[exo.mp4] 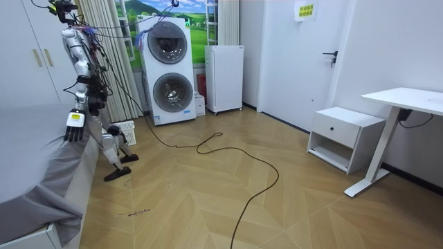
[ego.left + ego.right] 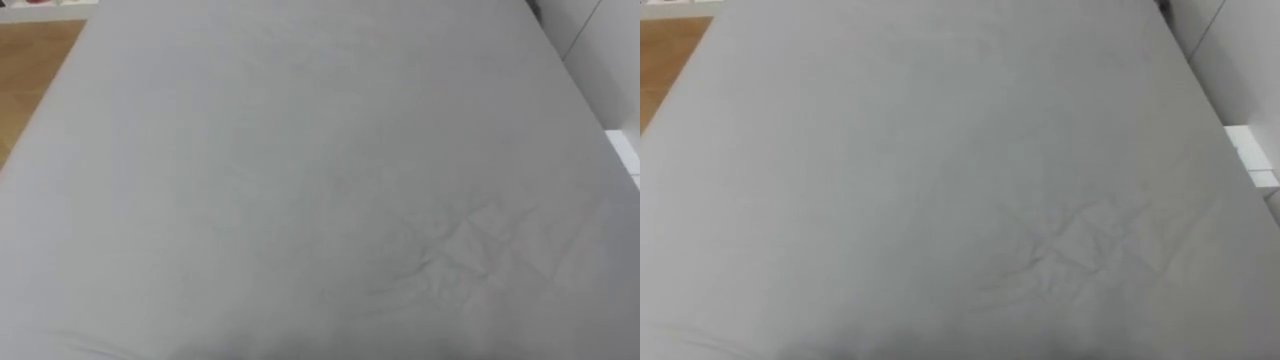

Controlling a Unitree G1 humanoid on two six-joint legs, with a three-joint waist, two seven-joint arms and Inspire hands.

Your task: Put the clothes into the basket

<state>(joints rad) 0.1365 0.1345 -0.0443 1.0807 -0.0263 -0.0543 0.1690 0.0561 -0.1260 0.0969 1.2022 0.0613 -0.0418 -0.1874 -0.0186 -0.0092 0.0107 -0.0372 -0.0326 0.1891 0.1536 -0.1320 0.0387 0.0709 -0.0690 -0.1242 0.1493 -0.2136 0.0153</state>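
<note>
Standing at the end of the bed (image 2: 300, 150), looking down over its grey sheet, which is creasing toward my right. Left robot hand (image 1: 75, 126) is hanging at the bed edge, fingers straight and loosely spread, holding nothing. White basket (image 1: 125, 131) is sitting on the floor just behind my legs. Clothes: cannot tell where

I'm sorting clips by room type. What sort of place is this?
Most likely a bedroom with a laundry corner: a bed covered by a grey sheet, two stacked washing machines against the far wall, and a white bedside cabinet beside a desk.
</note>
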